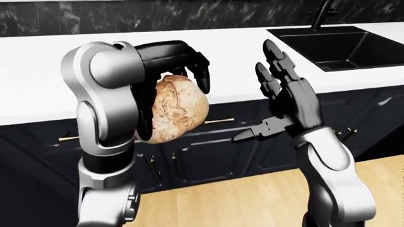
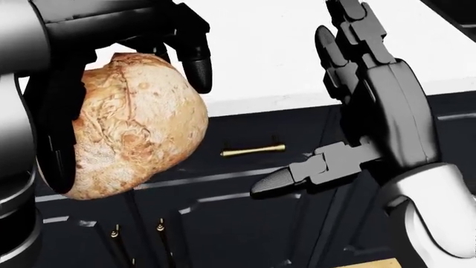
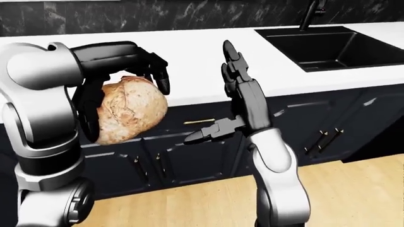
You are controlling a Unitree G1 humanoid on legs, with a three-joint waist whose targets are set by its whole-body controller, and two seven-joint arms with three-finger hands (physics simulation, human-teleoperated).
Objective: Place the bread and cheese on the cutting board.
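My left hand (image 1: 167, 75) is shut on a round brown bread loaf (image 1: 175, 109), held in the air before the counter edge at the left of the left-eye view. The loaf also fills the left of the head view (image 2: 130, 128). My right hand (image 1: 273, 101) is open and empty, fingers spread upward and thumb pointing left, to the right of the loaf and apart from it. No cheese and no cutting board show in any view.
A white counter (image 1: 240, 52) runs across the top of the views, with a black sink (image 1: 335, 45) and faucet at the top right. Dark cabinets with brass handles (image 2: 253, 150) stand below it. Wooden floor (image 1: 252, 198) lies at the bottom.
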